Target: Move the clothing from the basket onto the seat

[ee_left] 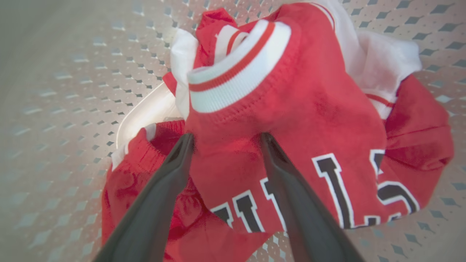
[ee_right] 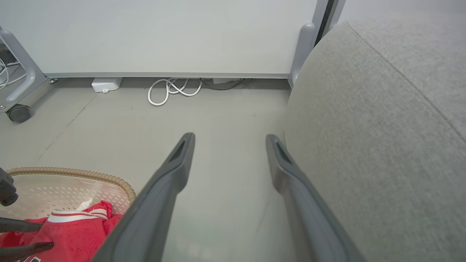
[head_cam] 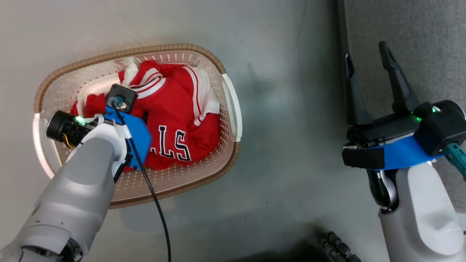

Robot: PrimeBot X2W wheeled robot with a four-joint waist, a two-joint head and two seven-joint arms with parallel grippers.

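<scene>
The red clothing [head_cam: 182, 109] with white trim and black-and-white lettering lies bunched in the cream basket [head_cam: 174, 47] on the floor at the left. My left arm [head_cam: 91, 163] reaches down into the basket. In the left wrist view my left gripper [ee_left: 226, 140] is open, its two fingers straddling a raised fold of the clothing [ee_left: 313, 109] just below a white-and-red ribbed band. My right gripper [head_cam: 366, 54] hovers open over the floor beside the grey seat [head_cam: 418, 43], holding nothing. From the right wrist, the right gripper [ee_right: 229, 140] has the seat [ee_right: 382, 145] to its right and the basket [ee_right: 72, 173] at lower left.
Grey floor [head_cam: 291, 127] separates basket and seat. A white coiled cable [ee_right: 171, 91], a small white box [ee_right: 105, 84] and a caster [ee_right: 18, 112] sit by the far wall panel. A black cable [head_cam: 156, 203] trails from my left wrist. My base's wheel [head_cam: 335, 247] shows at the bottom.
</scene>
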